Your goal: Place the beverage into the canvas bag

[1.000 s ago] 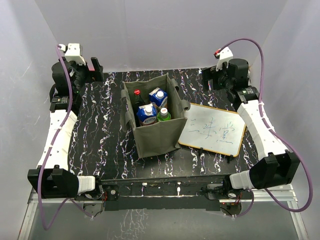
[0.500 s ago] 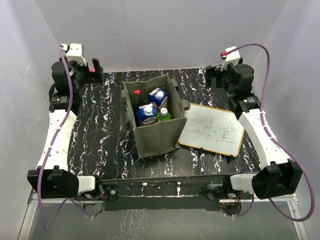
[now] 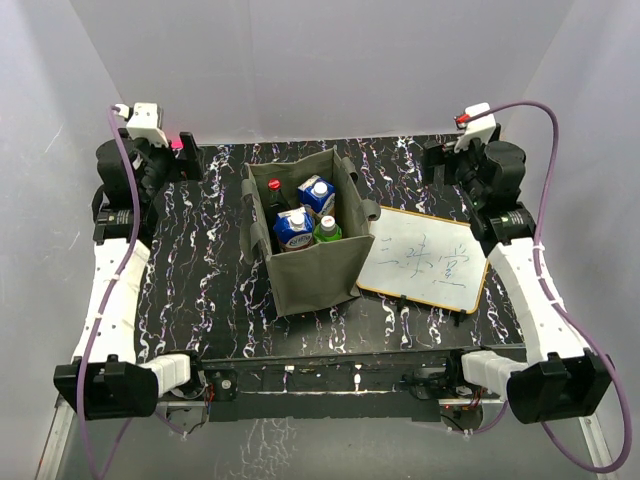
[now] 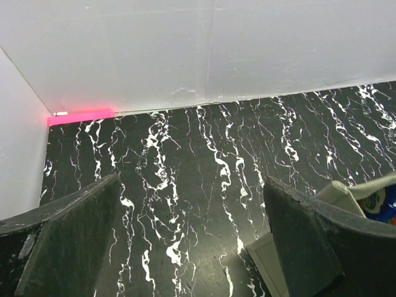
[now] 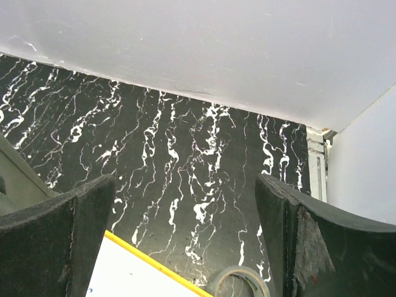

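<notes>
The olive-grey canvas bag (image 3: 312, 268) stands open at the middle of the black marbled table. Inside it stand two blue-and-white cartons (image 3: 293, 229), a green bottle with a white cap (image 3: 326, 230) and a dark bottle with a red cap (image 3: 273, 188). My left gripper (image 3: 188, 152) is open and empty at the far left corner, well away from the bag; a corner of the bag (image 4: 343, 193) shows at its view's right edge. My right gripper (image 3: 436, 160) is open and empty at the far right corner.
A framed whiteboard (image 3: 426, 258) with blue writing lies flat right of the bag; its yellow edge (image 5: 145, 266) shows in the right wrist view. A roll of tape (image 5: 238, 283) lies near it. White walls close in the back and sides. A pink strip (image 4: 80, 116) marks the far left corner.
Both arms have moved a little, the left one toward the near side, the right one outward. The bag and its contents have not moved.
</notes>
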You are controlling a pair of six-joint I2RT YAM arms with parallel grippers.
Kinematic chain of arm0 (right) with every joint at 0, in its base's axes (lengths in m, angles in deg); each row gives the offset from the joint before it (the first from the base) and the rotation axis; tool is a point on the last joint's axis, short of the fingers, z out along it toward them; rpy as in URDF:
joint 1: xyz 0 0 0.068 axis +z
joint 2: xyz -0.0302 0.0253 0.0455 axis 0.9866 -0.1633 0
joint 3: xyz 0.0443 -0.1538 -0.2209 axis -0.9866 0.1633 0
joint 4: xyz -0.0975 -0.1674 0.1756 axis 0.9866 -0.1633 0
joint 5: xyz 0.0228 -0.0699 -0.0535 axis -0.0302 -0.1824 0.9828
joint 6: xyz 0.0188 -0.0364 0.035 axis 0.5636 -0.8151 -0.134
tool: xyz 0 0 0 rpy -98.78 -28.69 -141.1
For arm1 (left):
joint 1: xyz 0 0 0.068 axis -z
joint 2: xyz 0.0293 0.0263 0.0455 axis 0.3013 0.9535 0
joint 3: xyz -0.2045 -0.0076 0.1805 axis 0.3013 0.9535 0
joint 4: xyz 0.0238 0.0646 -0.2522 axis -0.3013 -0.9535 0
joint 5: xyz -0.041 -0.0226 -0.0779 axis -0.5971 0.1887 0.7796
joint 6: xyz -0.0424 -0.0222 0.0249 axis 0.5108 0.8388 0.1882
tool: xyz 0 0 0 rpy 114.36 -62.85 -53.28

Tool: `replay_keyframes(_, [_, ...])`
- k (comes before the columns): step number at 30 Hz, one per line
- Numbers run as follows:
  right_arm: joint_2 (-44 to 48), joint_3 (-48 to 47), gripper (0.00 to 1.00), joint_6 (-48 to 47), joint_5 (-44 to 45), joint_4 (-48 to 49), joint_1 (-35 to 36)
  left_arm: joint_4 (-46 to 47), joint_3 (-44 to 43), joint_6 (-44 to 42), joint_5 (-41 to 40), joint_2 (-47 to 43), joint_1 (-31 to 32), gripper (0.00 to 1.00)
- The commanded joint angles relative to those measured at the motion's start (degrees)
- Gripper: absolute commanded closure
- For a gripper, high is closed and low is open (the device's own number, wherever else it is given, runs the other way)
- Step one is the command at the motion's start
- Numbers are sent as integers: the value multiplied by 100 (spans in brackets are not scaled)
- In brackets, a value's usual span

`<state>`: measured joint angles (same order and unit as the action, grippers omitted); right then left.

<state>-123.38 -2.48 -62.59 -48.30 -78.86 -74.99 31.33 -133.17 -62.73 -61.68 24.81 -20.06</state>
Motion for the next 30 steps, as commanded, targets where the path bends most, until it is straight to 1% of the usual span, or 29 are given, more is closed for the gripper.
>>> replay_keyframes(1, [322,231,1,-111,-199,258,-190,193,218,-119,189,-365,-47,3])
replay_keyframes(7, [539,235,1,-273,-382,-17,-202,314,292,-118,-485,-546,-42,3])
replay_keyframes(12, [677,204,1,-371,-386,-119,-206,44,78,-198,-763,-583,-43,3])
replay_keyframes(16, [732,382,1,-436,-377,292,-200,-55,-137,-281,-596,-505,-45,3])
replay_keyframes(19, [714,619,1,-270,-339,628,-205,-111,-335,-171,-442,-383,-41,3])
replay_keyframes(22, [890,945,1,-303,-400,832,-224,-152,-334,-139,-377,-420,-46,3])
replay_keyframes(24, [1001,977,1,-322,-450,790,-273,-276,-337,-189,-304,-418,-46,3])
replay_keyframes(30, [962,576,1,-249,-779,244,-332,-824,-584,-414,-226,-438,-82,3])
